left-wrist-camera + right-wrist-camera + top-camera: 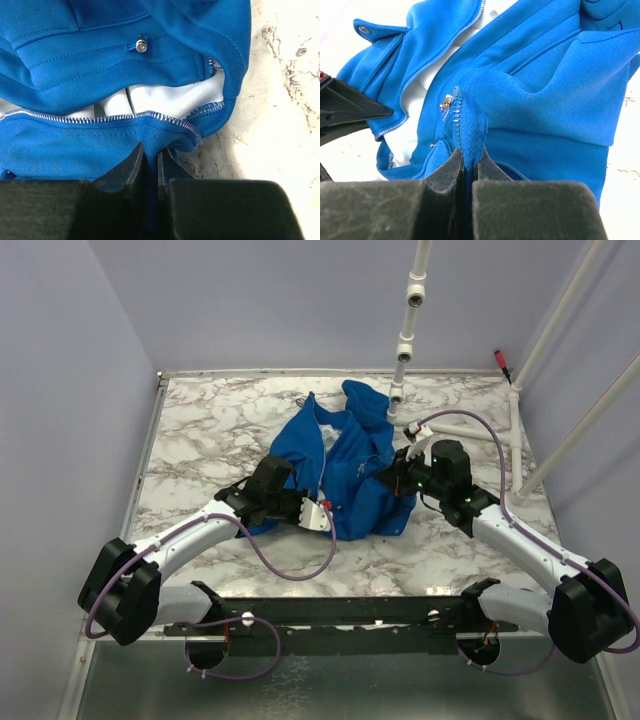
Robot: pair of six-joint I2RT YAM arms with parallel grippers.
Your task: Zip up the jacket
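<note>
Left gripper [150, 156]: clenched on the jacket [345, 465] hem, just beside its zipper teeth [100, 119]. Right gripper [468, 159]: clenched on another toothed edge, near the slider [446, 102]. Jacket: crumpled, middle of desk [220, 420]. I judge both bottom ends need aligning level, fabric taut, before seating the pin.

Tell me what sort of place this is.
Probably a lab robot cell: marble-pattern table boxed in by lavender walls, a white pipe frame, left arm and right arm bolted at its near edge.
</note>
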